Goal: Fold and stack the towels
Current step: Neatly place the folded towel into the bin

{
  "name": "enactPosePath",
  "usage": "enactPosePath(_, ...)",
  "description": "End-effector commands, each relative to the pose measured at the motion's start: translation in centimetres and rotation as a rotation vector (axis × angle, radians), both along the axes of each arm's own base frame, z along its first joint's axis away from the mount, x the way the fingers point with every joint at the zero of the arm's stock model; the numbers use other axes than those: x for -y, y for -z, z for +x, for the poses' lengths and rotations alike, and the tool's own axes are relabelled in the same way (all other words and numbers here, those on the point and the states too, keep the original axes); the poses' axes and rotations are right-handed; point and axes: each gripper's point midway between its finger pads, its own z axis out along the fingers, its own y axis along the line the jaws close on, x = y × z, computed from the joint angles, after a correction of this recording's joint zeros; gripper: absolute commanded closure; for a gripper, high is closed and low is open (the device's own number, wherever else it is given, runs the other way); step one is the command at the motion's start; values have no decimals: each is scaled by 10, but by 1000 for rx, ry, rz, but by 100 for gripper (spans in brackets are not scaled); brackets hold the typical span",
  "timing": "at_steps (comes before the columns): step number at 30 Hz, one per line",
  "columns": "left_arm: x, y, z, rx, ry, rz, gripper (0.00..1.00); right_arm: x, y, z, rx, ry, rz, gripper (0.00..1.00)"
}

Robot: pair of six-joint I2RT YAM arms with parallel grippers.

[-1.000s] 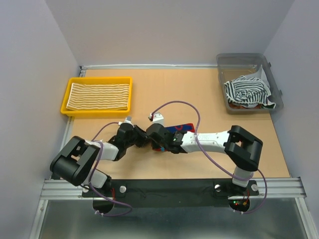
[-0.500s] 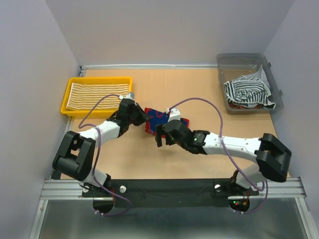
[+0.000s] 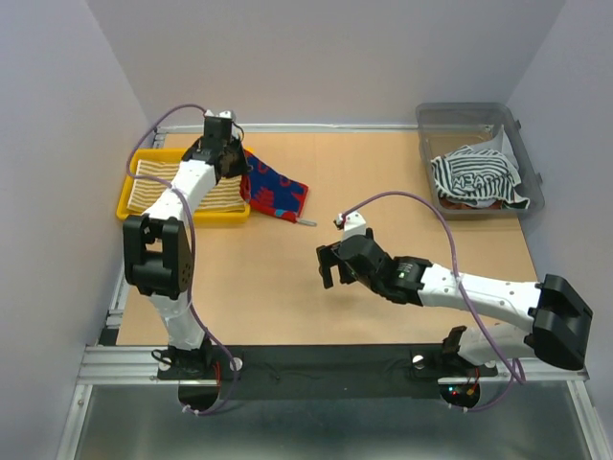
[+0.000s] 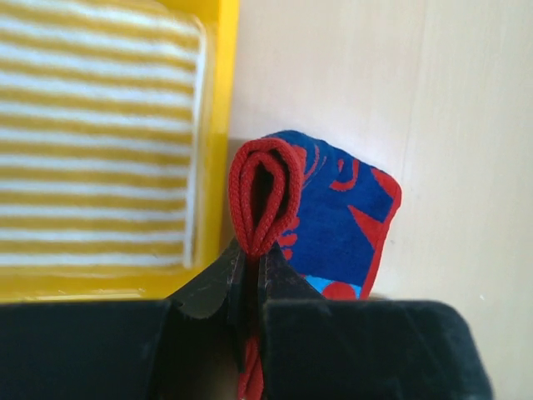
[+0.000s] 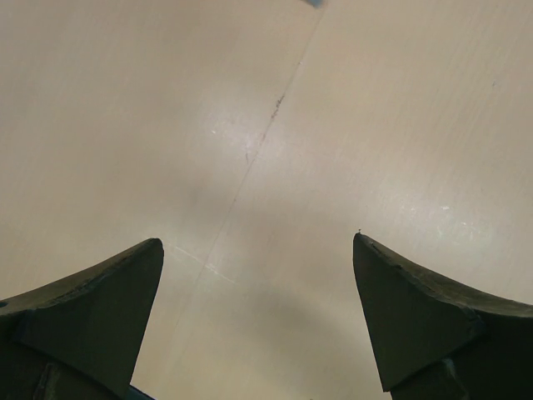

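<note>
A folded red-blue patterned towel (image 3: 275, 193) hangs beside the right rim of the yellow tray (image 3: 125, 199), its lower part resting on the table. My left gripper (image 3: 228, 153) is shut on its folded red edge (image 4: 260, 200), and the jaws (image 4: 250, 260) pinch the cloth tightly. A yellow-cream striped towel (image 3: 163, 184) lies flat in the tray, also seen in the left wrist view (image 4: 92, 142). A black-white striped towel (image 3: 474, 177) is bunched in the grey bin (image 3: 522, 144). My right gripper (image 3: 330, 269) hovers open over bare table, nothing between its fingers (image 5: 256, 242).
Tray at the back left, bin at the back right, with grey walls around the table. A small light tab (image 3: 305, 222) sticks out at the red-blue towel's lower corner. My right arm stretches across the near right of the table.
My left gripper carried the red-blue towel from the table's middle up and left to the tray. My right gripper opened, let go of the towel and drew back toward the right.
</note>
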Motion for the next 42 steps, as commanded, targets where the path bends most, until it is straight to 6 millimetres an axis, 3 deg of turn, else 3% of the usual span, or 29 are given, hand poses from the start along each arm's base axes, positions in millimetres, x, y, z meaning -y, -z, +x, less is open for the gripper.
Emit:
enactPosePath(1,-43,-25,8,-31,20,182,100,2,5,4,7,-35,-78,0)
enactPosePath(7,-103,-43,28,-59,-55,326,100,-6,13,7,-12,-65,-136,0)
enactPosePath(11,-127,-45,31,-67,-56,384,100,-12,17,10,-20,-77,-161,0)
enactPosePath(14,-129,-39,34,-94,5,428,100,-17,19,12,-31,-83,-168,0)
enactPosePath(15,-146,-36,33,-111,4,454,100,-19,17,13,-32,-85,-163,0)
enactPosePath(24,-184,-20,35,-181,-16,591,100,-22,26,14,-60,-86,-200,0)
enactPosePath(30,-205,-26,36,-182,-70,637,100,-27,33,12,-89,-93,-202,0)
enactPosePath(35,-210,-27,41,-176,-64,670,100,-28,30,14,-86,-92,-208,0)
enactPosePath(42,-223,-5,45,-221,-90,726,100,-27,34,13,-97,-96,-224,0)
